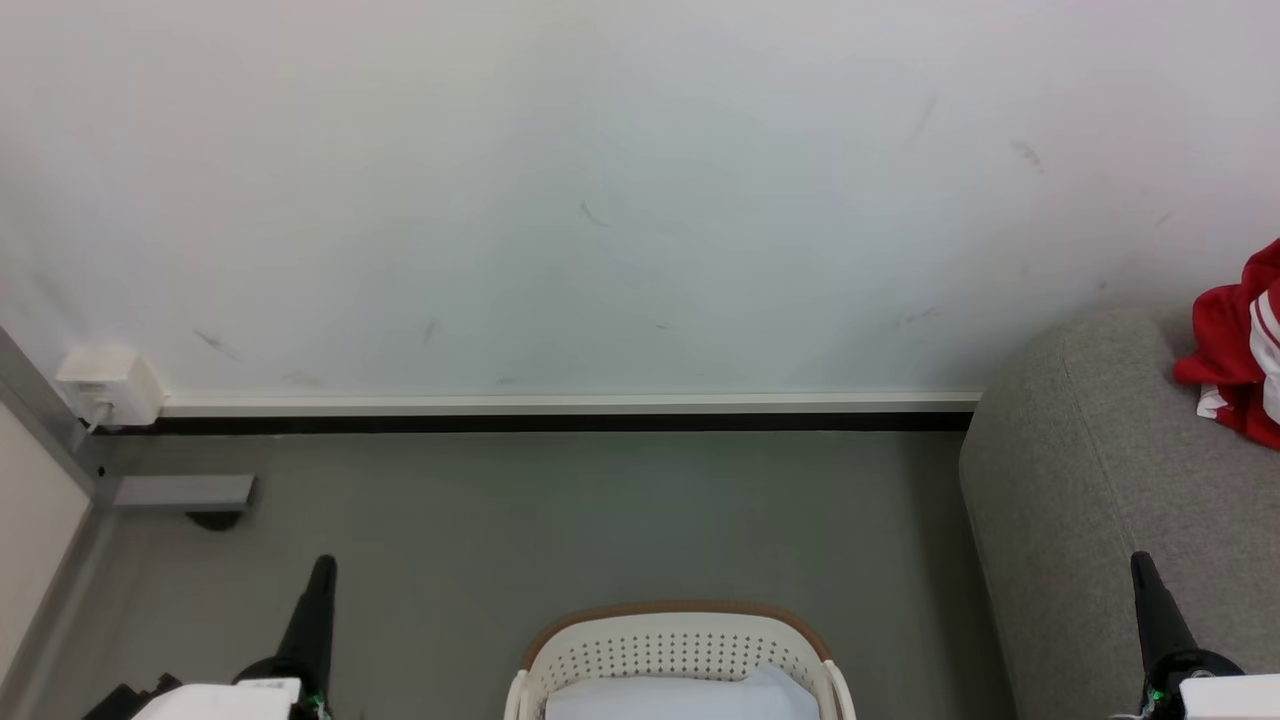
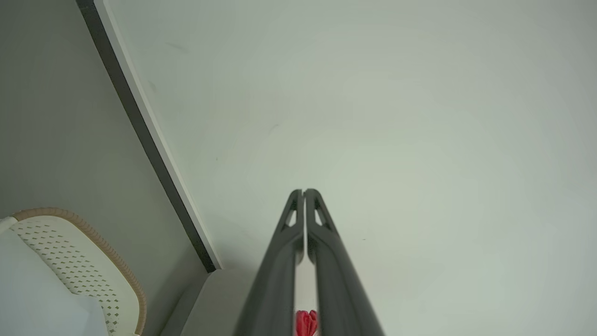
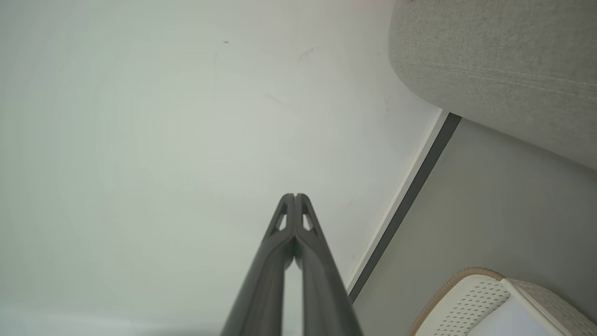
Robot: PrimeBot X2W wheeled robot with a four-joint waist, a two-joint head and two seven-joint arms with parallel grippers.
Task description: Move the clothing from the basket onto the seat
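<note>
White wall (image 1: 600, 200) ahead; we see left gripper (image 1: 323, 564) and right gripper (image 1: 1140, 560) pinched closed, empty. Basket (image 1: 680, 612) sits between them, clothing (image 1: 1238, 350) on seat (image 1: 1080, 480) beyond the right gripper.

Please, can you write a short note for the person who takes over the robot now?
Left gripper: shut, empty, left of the basket.
Right gripper: shut, empty, by the sofa.
Red clothing with white stripes lies on the sofa.
Basket stands on the floor; a pale cloth shows inside, no red in the visible part.
Left: check the basket's hidden part for more clothing.
</note>
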